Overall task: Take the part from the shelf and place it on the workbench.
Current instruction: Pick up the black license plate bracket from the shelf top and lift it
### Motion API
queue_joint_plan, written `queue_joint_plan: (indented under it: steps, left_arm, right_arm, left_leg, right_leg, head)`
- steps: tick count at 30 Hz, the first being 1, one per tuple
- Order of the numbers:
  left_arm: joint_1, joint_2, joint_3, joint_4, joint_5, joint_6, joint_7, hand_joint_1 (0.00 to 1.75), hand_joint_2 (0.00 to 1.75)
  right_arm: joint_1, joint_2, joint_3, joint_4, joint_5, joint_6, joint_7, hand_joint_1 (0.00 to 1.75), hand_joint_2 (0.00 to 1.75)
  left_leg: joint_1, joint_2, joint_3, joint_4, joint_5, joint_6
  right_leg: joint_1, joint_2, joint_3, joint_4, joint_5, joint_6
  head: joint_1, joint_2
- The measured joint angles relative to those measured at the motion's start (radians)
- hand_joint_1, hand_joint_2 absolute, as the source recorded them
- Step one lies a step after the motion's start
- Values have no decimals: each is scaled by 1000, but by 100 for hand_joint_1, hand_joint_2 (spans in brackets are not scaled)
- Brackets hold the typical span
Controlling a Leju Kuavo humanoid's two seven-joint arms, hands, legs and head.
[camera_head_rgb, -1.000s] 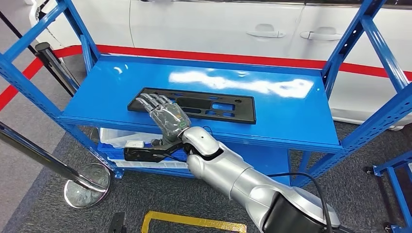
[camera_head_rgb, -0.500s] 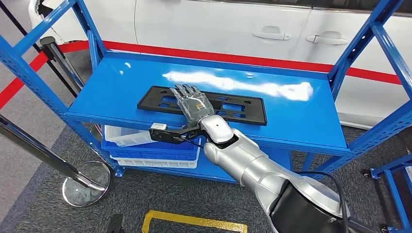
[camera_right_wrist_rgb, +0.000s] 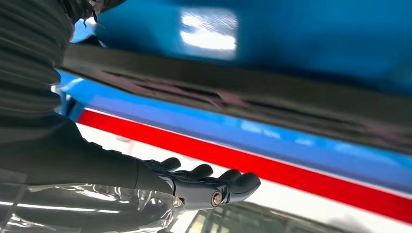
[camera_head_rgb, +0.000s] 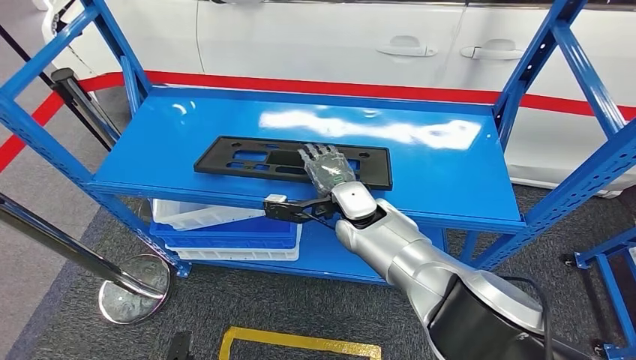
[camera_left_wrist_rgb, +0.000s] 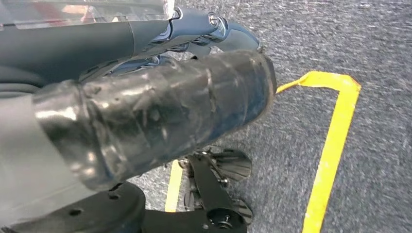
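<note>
The part (camera_head_rgb: 247, 159) is a long flat black plate with several cut-outs, lying lengthwise on the blue shelf board (camera_head_rgb: 435, 161). My right hand (camera_head_rgb: 327, 166) lies over the plate's right half, fingers stretched out flat and pointing away from me. In the right wrist view the right hand (camera_right_wrist_rgb: 204, 187) holds nothing, its fingers straight beside the plate's dark edge (camera_right_wrist_rgb: 243, 92). My left hand (camera_left_wrist_rgb: 160, 111) hangs over the grey floor with nothing in it, thumb apart from the fingers (camera_left_wrist_rgb: 214, 29).
Blue uprights (camera_head_rgb: 570, 52) frame the shelf at each corner. White and blue bins (camera_head_rgb: 225, 225) sit on the lower shelf. A white car (camera_head_rgb: 337, 37) stands behind. A chrome post base (camera_head_rgb: 135, 292) and yellow floor tape (camera_head_rgb: 300, 341) lie on the floor in front of the shelf.
My right hand has slid to the right along the plate, from its left end to right of its middle. The plate stays flat on the shelf; the camera shifted slightly.
</note>
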Motion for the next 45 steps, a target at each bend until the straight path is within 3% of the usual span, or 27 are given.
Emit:
queue_joint_plan:
  steps: [1, 3, 6, 8, 11, 13, 14, 15, 17, 19, 23, 25, 27, 29, 30, 32, 34, 36, 38, 40, 42, 43, 44, 45]
  left_arm:
    - [1, 1, 0, 0, 0, 0, 0, 0, 0]
    - [0, 1, 0, 0, 1, 1, 0, 0, 0]
    - [3, 1, 0, 0, 5, 1, 0, 0, 0]
    - [6, 0, 0, 0, 8, 3, -1, 0, 0]
    - [7, 0, 0, 0, 9, 8, -2, 0, 0]
    - [8, 0, 0, 0, 9, 9, -2, 0, 0]
    - [9, 0, 0, 0, 9, 10, -2, 0, 0]
    - [10, -1, 0, 0, 9, 10, -3, 0, 0]
    - [10, -2, 0, 0, 10, 11, -3, 0, 0]
    - [10, -2, 0, 0, 10, 12, -3, 0, 0]
    - [13, -2, 0, 0, 10, 15, -5, 0, 0]
    - [15, -3, 0, 0, 11, 16, -5, 0, 0]
    - [17, -5, 0, 0, 11, 16, -6, 0, 0]
    - [21, -5, 0, 0, 12, 17, -6, 0, 0]
    - [22, -5, 0, 0, 13, 17, -6, 0, 0]
    - [24, -5, 0, 0, 13, 18, -6, 0, 0]
    - [22, -5, 0, 0, 13, 19, -6, 0, 0]
    - [22, -6, 0, 0, 14, 19, -6, 0, 0]
    - [23, -8, 0, 0, 15, 20, -6, 0, 0]
    - [24, -11, 0, 0, 16, 23, -7, 0, 0]
    - [24, -11, 0, 0, 17, 29, -9, 0, 0]
    - [25, -11, 0, 0, 18, 31, -10, 0, 0]
    - [27, -11, 0, 0, 19, 32, -11, 0, 0]
    - [29, -12, 0, 0, 20, 32, -11, 0, 0]
  right_arm:
    - [0, -4, 0, 3, 2, 1, 5, 0, 175]
    - [-1, -12, 0, 6, 7, 1, 15, 0, 175]
    - [-1, -29, 0, 11, 18, -2, 36, 0, 175]
    - [-2, -41, 0, 13, 21, -9, 47, 0, 175]
    - [-2, -59, 0, 15, 22, -22, 54, 0, 175]
    - [3, -69, 0, 18, 25, -25, 57, 0, 175]
    - [5, -72, 0, 19, 29, -28, 60, 0, 175]
    - [5, -75, 0, 20, 36, -35, 64, 0, 175]
    - [4, -79, 0, 20, 51, -54, 76, 0, 175]
    - [3, -83, 0, 21, 64, -72, 86, 0, 175]
    - [4, -91, 0, 23, 88, -107, 108, 0, 175]
    - [4, -92, 0, 23, 103, -135, 119, 0, 175]
    - [5, -95, 0, 24, 113, -151, 129, 0, 175]
    - [10, -100, 0, 26, 120, -152, 139, 0, 175]
    - [11, -103, 0, 27, 123, -150, 143, 0, 175]
    - [12, -108, 0, 28, 125, -148, 146, 0, 175]
    - [11, -113, 0, 29, 126, -148, 147, 0, 175]
    - [11, -116, 0, 29, 130, -147, 152, 86, 175]
    - [11, -121, 0, 29, 138, -144, 160, 173, 175]
    - [10, -130, 0, 30, 142, -140, 165, 175, 175]
    - [13, -139, 0, 31, 142, -136, 158, 175, 175]
    - [16, -143, 0, 31, 142, -135, 152, 175, 175]
    - [19, -146, 0, 32, 142, -135, 147, 175, 175]
    - [21, -149, 0, 33, 142, -135, 142, 175, 175]
  left_leg:
    - [0, 0, 33, -70, 31, 4]
    - [-5, -1, 86, -176, 63, 15]
    - [-8, -3, 99, -202, 65, 30]
    - [-3, -1, 104, -211, 70, 42]
    - [0, 1, 107, -216, 73, 55]
    - [0, 1, 107, -214, 72, 56]
    - [1, 0, 107, -213, 71, 55]
    - [2, 0, 107, -210, 68, 52]
    - [2, -2, 104, -198, 61, 42]
    - [-1, -3, 99, -190, 56, 32]
    - [2, -1, 92, -177, 44, 13]
    - [4, 0, 60, -103, 0, 5]
    - [4, 0, 4, 14, -50, 2]
    - [4, 0, -21, 59, -49, 4]
    - [3, 0, -7, 29, -24, 8]
    - [0, 0, 52, -92, 36, 19]
    - [-6, -2, 92, -177, 57, 28]
    - [-11, -3, 98, -194, 56, 33]
    - [-6, -1, 105, -205, 64, 43]
    - [0, 1, 111, -217, 71, 54]
    - [-2, 1, 110, -218, 72, 58]
    - [-2, 1, 110, -217, 71, 58]
    - [-1, 0, 110, -215, 70, 58]
    - [0, 0, 110, -213, 69, 56]
  right_leg:
    - [0, 1, 0, 1, -1, 1]
    - [3, 3, -2, 2, -1, 8]
    - [6, 3, -4, 0, 0, 24]
    - [6, 2, -12, 21, -17, 34]
    - [1, 0, -86, 184, -102, 45]
    - [-4, -1, -130, 271, -125, 51]
    - [-6, -1, -128, 263, -109, 52]
    - [-8, -2, -108, 218, -77, 53]
    - [-10, -2, -46, 88, -21, 53]
    - [-8, -1, -14, 21, -6, 45]
    - [-8, 1, -11, 14, -3, 20]
    - [-9, 0, -8, 10, -2, 11]
    - [-6, 0, -9, 10, -2, 6]
    - [-3, 1, -8, 11, -2, 5]
    - [-2, 1, -8, 11, -3, 5]
    - [0, 3, -7, 12, -3, 6]
    - [1, 3, -10, 13, -2, 13]
    - [0, 4, -12, 10, 1, 24]
    - [1, 3, -14, 15, -6, 35]
    - [1, 1, -43, 82, -51, 44]
    - [-2, -1, -100, 206, -110, 50]
    - [-4, -1, -122, 252, -123, 52]
    - [-7, -1, -129, 266, -117, 54]
    - [-9, -1, -119, 243, -95, 55]
  head:
    - [0, 0]
    - [0, 0]
    - [1, 0]
    - [3, 0]
    - [6, 0]
    - [6, 0]
    - [6, 0]
    - [6, 0]
    - [7, 0]
    - [5, 0]
    - [2, 0]
    - [-1, 0]
    - [-2, 0]
    - [-1, 0]
    - [-1, 0]
    - [-1, 0]
    - [0, 0]
    - [0, 0]
    - [0, 0]
    - [3, 0]
    - [5, 0]
    - [5, 0]
    - [5, 0]
    - [5, 0]
